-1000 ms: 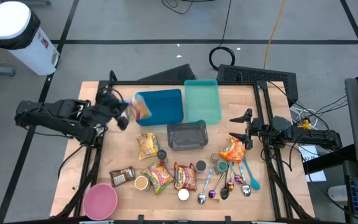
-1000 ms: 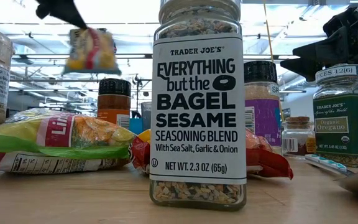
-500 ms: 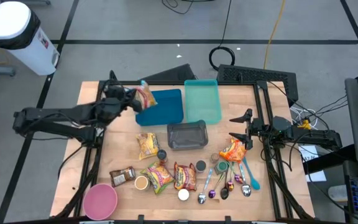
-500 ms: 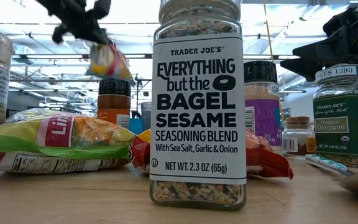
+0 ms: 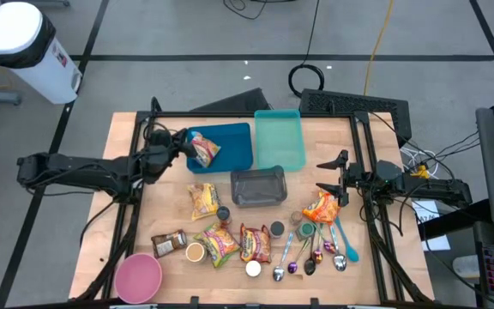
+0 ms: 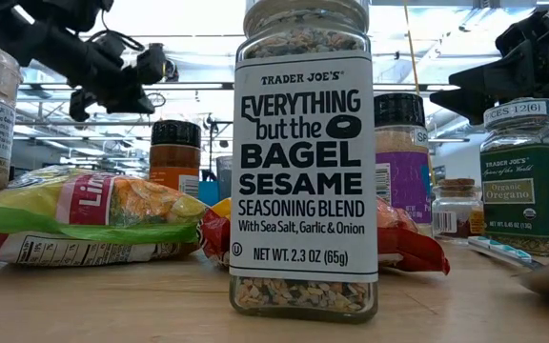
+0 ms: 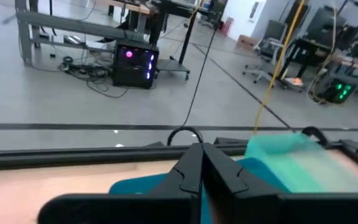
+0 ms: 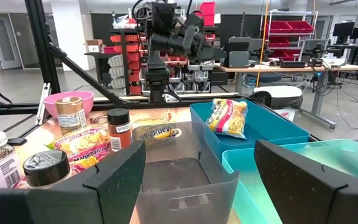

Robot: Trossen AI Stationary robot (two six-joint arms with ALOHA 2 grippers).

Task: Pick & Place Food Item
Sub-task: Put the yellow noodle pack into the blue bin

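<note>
The yellow snack packet lies in the left end of the blue bin. In the right wrist view the packet leans on the bin's inner wall. My left gripper hovers at the bin's left rim, just left of the packet. It holds nothing, and its fingertips meet in the left wrist view. My right gripper waits open and empty at the table's right side, above an orange snack bag.
A teal bin stands right of the blue bin, with a clear grey container in front of it. More snack packets, spice jars, spoons and a pink bowl fill the table's near half.
My left gripper has carried the packet toward the far edge and over the blue bin's left end, then let it go. The packet, which hung below the fingers, has dropped into the bin. The gripper has sunk a little and stays at the bin's left rim.
</note>
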